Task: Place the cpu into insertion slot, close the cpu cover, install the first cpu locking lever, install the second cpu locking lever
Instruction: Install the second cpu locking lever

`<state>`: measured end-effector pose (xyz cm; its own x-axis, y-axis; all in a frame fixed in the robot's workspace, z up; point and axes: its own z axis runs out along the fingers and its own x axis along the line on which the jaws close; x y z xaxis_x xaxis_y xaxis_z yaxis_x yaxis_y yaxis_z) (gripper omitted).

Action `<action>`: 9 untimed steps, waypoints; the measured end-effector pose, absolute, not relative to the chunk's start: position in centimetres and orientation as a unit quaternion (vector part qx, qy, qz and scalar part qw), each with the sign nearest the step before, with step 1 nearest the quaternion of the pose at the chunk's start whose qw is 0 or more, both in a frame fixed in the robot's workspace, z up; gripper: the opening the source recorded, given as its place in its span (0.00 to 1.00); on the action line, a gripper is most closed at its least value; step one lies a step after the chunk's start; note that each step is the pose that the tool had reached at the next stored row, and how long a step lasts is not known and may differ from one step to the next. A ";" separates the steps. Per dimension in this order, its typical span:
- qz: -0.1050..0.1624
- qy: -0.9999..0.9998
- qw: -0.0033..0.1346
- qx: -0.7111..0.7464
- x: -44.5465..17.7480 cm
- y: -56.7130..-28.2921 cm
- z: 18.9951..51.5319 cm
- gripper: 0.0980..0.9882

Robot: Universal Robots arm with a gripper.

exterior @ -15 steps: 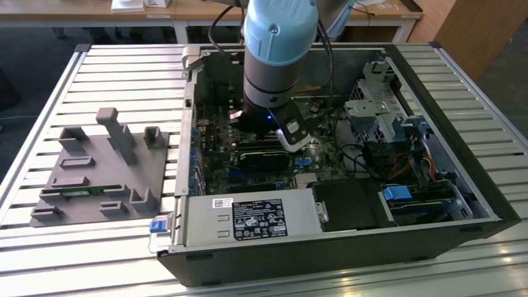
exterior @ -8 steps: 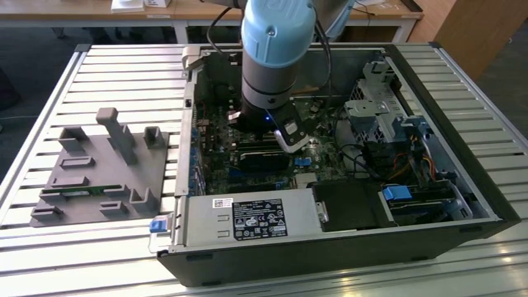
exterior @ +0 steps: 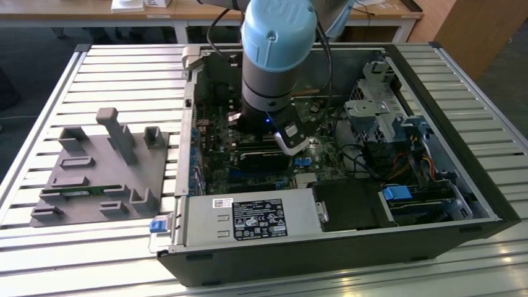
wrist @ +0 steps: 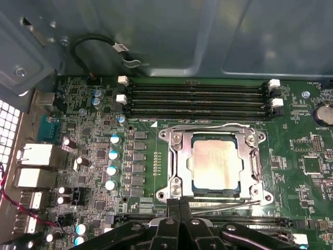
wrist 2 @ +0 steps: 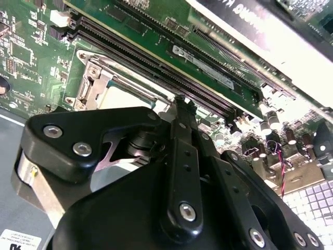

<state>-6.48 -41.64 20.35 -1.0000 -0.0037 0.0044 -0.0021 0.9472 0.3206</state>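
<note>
Slatted aluminium table (exterior: pixel 107 74) held the open case (exterior: pixel 462 185) at frame centre. We saw the cpu (wrist: pixel 215 164) seated in the slot (wrist: pixel 179 156), centre-right, cover (wrist: pixel 250 136) down. Our gripper (wrist: pixel 179 204), pinched shut on nothing, hovered at the lever (wrist: pixel 229 204); slipping could scrape the board (wrist: pixel 307 172).

exterior high overview, wrist views close on motherboard (wrist: pixel 104 156)
</note>
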 end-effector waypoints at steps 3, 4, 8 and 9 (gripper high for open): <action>-0.164 -0.986 0.002 0.001 -6.6 -41.8 20.3 0.01; -0.165 -0.986 0.002 0.001 -6.6 -41.8 20.3 0.01; -0.166 -0.986 0.002 0.001 -6.8 -41.8 20.2 0.01; -0.166 -0.986 0.002 0.001 -6.8 -41.8 20.2 0.01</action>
<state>-6.85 -41.83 20.20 -1.0000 -0.0037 0.0044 -0.0020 0.9449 0.3273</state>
